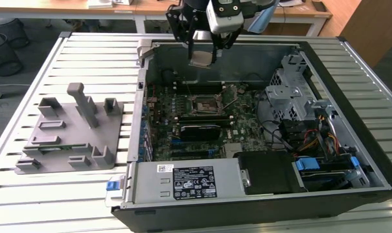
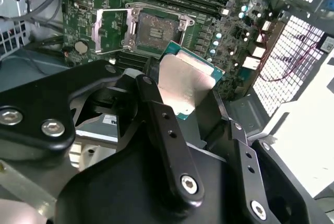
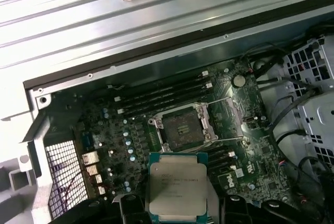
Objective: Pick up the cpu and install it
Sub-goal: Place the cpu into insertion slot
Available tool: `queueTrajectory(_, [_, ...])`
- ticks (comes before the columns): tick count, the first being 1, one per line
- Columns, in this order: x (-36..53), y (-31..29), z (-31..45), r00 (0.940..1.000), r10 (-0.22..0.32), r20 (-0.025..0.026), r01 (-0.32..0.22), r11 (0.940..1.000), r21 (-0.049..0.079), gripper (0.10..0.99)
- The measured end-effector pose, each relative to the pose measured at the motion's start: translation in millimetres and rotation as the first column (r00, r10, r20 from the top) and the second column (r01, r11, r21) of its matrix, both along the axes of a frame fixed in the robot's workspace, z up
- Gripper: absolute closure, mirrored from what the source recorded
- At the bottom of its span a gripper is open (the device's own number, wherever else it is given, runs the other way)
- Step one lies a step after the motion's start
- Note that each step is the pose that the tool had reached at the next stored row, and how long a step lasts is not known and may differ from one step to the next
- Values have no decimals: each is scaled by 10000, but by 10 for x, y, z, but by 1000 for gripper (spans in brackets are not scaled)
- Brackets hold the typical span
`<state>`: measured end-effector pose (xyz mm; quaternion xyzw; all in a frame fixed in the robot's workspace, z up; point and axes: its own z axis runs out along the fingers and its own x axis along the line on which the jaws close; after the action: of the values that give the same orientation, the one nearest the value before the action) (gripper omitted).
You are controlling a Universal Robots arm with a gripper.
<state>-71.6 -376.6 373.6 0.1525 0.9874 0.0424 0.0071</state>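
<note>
gripper: black, jointed fingers | silver socket screws | wrist housing: silver-grey

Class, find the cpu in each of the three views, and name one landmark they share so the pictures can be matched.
Exterior view: cpu held in the gripper above the open case, higher in the picture than the socket.
Second wrist view: cpu in the gripper, next to the socket.
First wrist view: cpu beside the socket.
Shared landmark: the empty socket.

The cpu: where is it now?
In the exterior view the cpu is held in the tool above the open computer case, over the motherboard, not in the empty socket.
</note>
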Motion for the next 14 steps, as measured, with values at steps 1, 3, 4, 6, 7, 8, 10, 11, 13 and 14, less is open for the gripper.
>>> queueTrajectory(1, [0, 0, 0, 9999, -140, 1, 140, 9999, 0, 561])
queueTrajectory(3, [0, 2, -1, 9991, -430, 1, 430, 9991, 2, 561])
queueTrajectory(4, [0, 2, -1, 9983, -584, 1, 584, 9983, 1, 561])
queueTrajectory(6, [0, 4, -1, 9964, -848, 1, 848, 9964, -1, 561])
queueTrajectory(7, [0, 4, -2, 9953, -968, 2, 968, 9953, -1, 561])
queueTrajectory(8, [0, 6, -2, 9940, -1092, 2, 1092, 9940, -1, 561])
queueTrajectory(10, [0, 14, -2, 9921, -1255, 2, 1255, 9921, -11, 561])
queueTrajectory(11, [0, 13, -2, 9908, -1356, 3, 1356, 9908, -13, 561])
queueTrajectory(13, [0, 16, -3, 9881, -1539, 3, 1539, 9881, -15, 561])
queueTrajectory(14, [0, 17, -3, 9868, -1617, 4, 1617, 9868, -17, 561])
